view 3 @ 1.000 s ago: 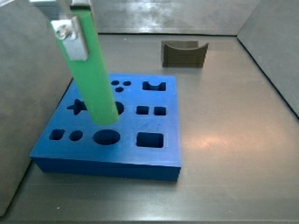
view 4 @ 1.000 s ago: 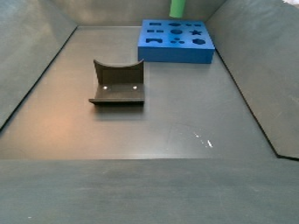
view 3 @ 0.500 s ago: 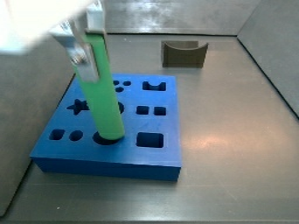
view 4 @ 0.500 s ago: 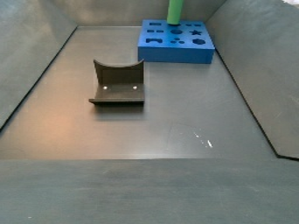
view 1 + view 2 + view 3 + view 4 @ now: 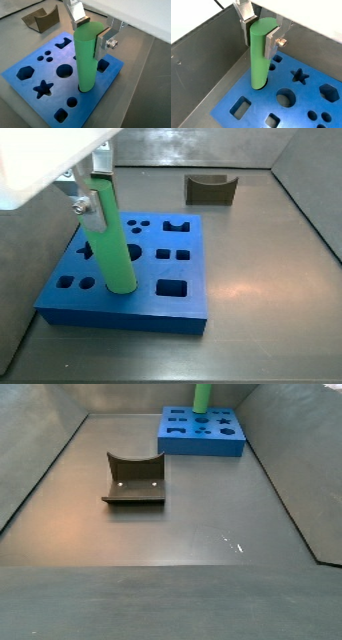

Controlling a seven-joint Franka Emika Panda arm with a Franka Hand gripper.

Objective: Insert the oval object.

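The oval object (image 5: 87, 57) is a long bright green rod, held upright. My gripper (image 5: 91, 31) is shut on its top end, with the fingers (image 5: 105, 42) on both sides. Its lower end meets the blue block (image 5: 100, 102) at a hole near the block's edge, and the rod hides that hole. Both wrist views show this; in the other the gripper (image 5: 263, 30) grips the rod (image 5: 260, 57) over the block (image 5: 254, 102). A side view shows the gripper (image 5: 94, 196), rod (image 5: 114, 243) and block (image 5: 134, 313). Another shows only the rod (image 5: 202, 396) on the block (image 5: 201, 446).
The block has several other shaped holes, among them a star (image 5: 43, 88). A dark olive notched block (image 5: 134, 479) stands apart on the grey floor; it also shows in a side view (image 5: 210, 190) and a wrist view (image 5: 40, 20). Grey walls enclose the floor, one close beside the block (image 5: 204, 55).
The gripper has moved down and slightly sideways with the rod. The rod's lower end went down to the hole near the front edge.
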